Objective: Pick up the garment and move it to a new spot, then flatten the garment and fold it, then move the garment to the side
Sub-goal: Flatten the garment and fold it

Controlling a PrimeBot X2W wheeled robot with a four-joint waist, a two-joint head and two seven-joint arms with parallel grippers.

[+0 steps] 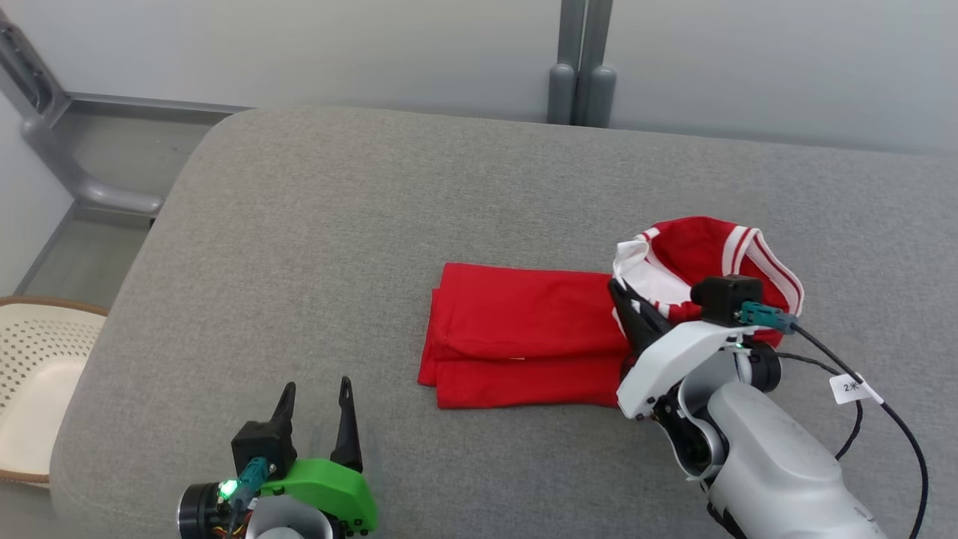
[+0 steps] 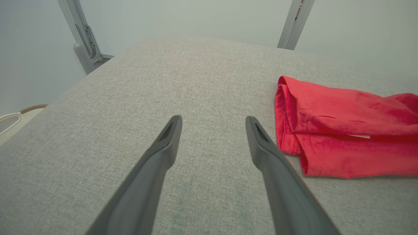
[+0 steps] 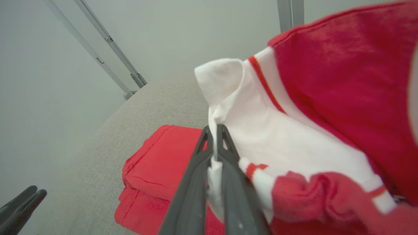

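right gripper (image 3: 214,130) pinches the garment (image 1: 524,329) at its white edge; left gripper (image 1: 316,387) fingers spread; cable tag (image 1: 852,388) reads "2米"

Head view looks down from above; both wrist views sit low and close, sharing the garment (image 2: 343,156).

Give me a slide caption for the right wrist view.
Right end effector shut on the white trim of the red-and-white fabric garment, above the grey upholstered surface.
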